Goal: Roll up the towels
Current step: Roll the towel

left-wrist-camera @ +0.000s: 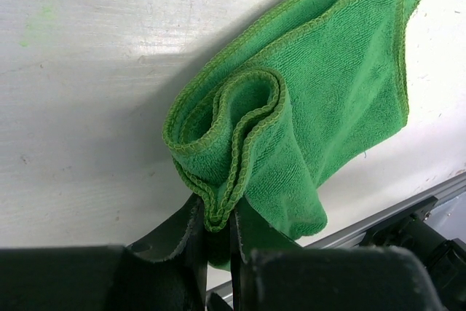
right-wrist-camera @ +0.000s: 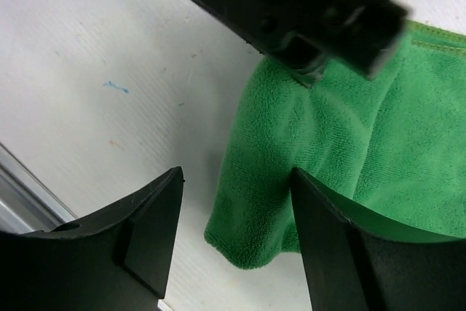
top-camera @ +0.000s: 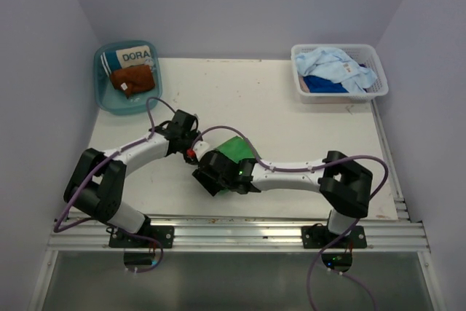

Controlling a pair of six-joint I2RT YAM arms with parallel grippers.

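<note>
White tabletop [top-camera: 306,118], pale lilac walls on three sides. Green towel [left-wrist-camera: 342,92] lies mid-table toward the near edge, between the two wrists: most of it flat on the surface, one end curled over into a loose loop, not yet a tight roll. Left gripper [left-wrist-camera: 217,225] is clamped on that looped end, jaws nearly together with several hemmed layers pinched between them. Right gripper [right-wrist-camera: 237,180] has jaws well apart and holds nothing; it hovers low, just beside the towel's rounded folded edge. Cloth reads as terry microfibre: light, limp, no stiffness of its own. Judged likely to sag and spring open wherever it is let go. Nap looks grippy rather than slippery, and nothing about it is fragile. Best hold, by my reckoning, is on the stitched hem, across every layer of the curl at once; a bite on one layer alone would probably peel the loop open. Rust-brown towel [top-camera: 133,78] sits in the teal basin [top-camera: 102,96] at far left with the DORA item [top-camera: 135,56]. Light blue towel [top-camera: 335,63] and dark blue towel [top-camera: 324,84] are heaped in the white basket [top-camera: 300,87] at far right. Both bins are well apart from the arms.
</note>
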